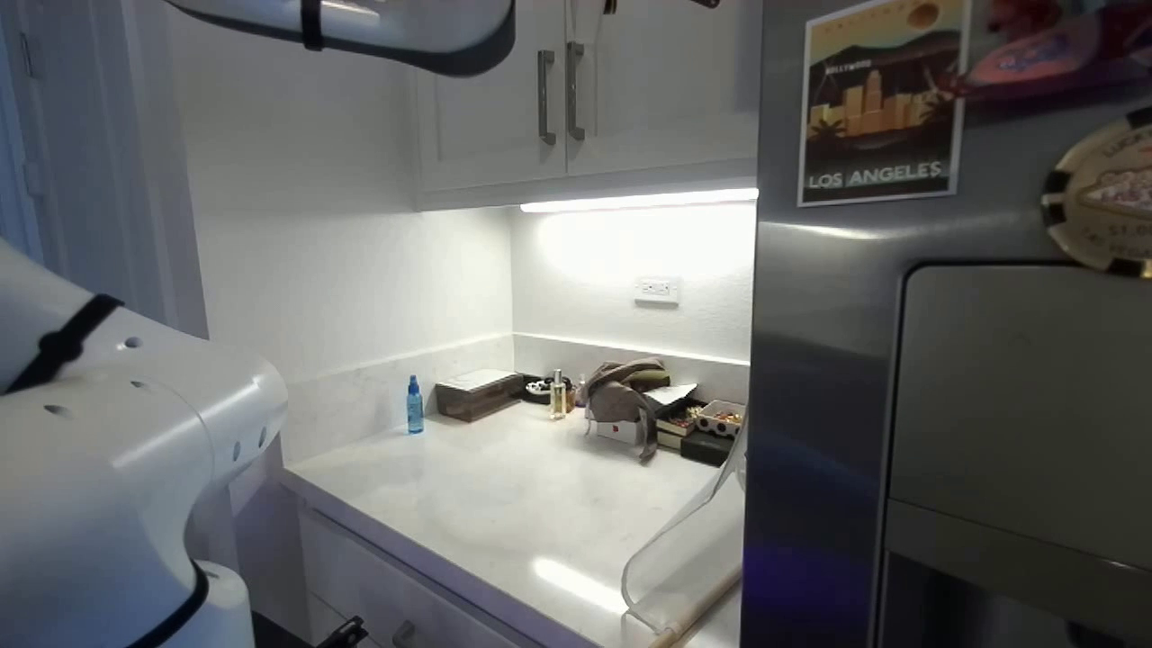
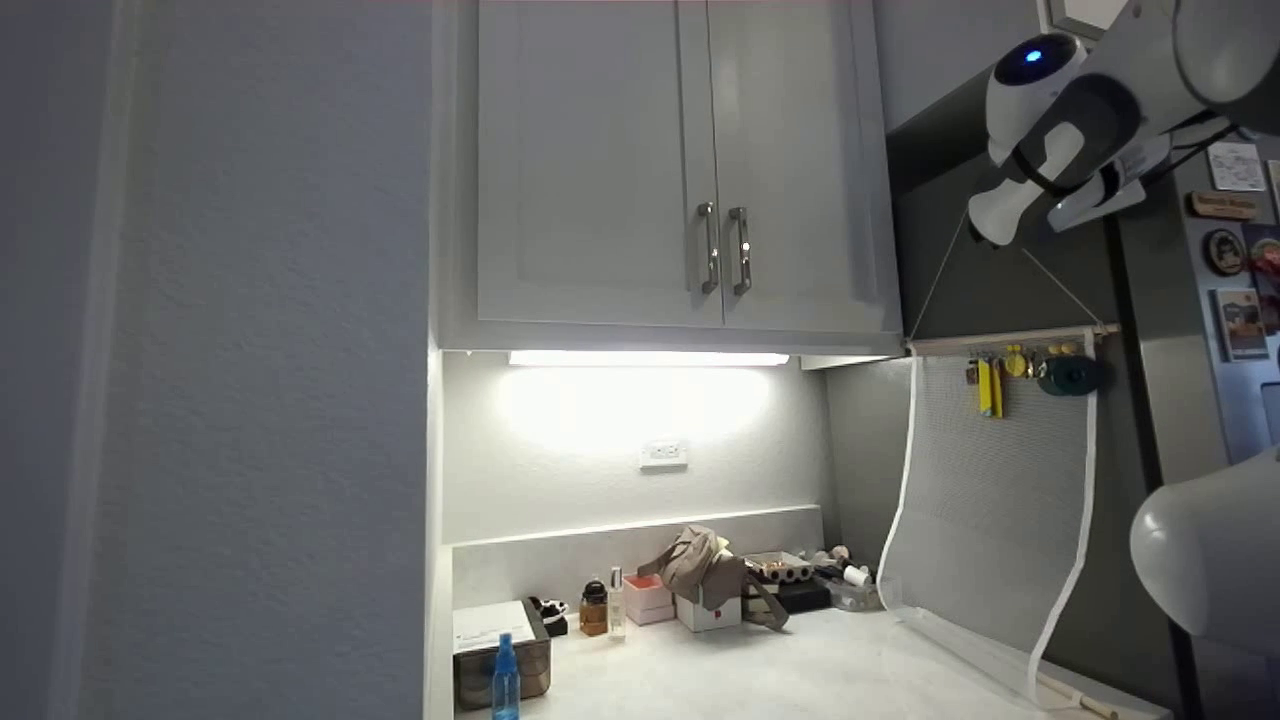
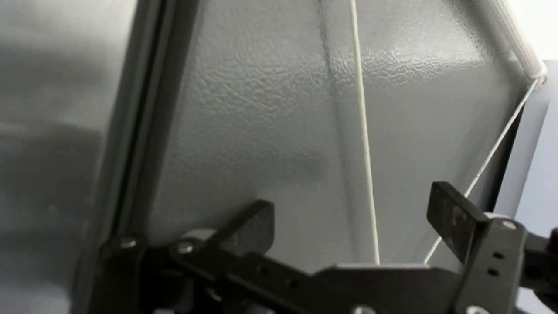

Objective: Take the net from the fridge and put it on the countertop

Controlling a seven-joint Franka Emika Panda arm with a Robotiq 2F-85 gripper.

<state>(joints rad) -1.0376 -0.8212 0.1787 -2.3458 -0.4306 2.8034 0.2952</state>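
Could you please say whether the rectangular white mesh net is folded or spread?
Spread: the net extends unrolled between two pale wooden rods.

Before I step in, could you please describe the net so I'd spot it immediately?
Find the grey fridge, then its side by the countertop. There hangs the net, see-through with white edges. Unlike the nearby boxes, it carries yellow trinkets under a pale rod.

A light strip (image 1: 639, 201) glowed above the wall outlet (image 1: 657, 290); a pale two-door cabinet (image 2: 690, 150) with metal handles (image 1: 545, 97) hung higher over the outlet. A taupe fabric item (image 1: 621, 393) lay below the outlet, over a white box (image 2: 705, 615). Below and left of the outlet, in both exterior views, stood a slim clear bottle (image 1: 558, 400), a smoky brown box (image 1: 481, 399) and, farthest from it, a blue spray bottle (image 1: 415, 412). A dotted tray (image 1: 715, 423) sat below and right of the outlet.
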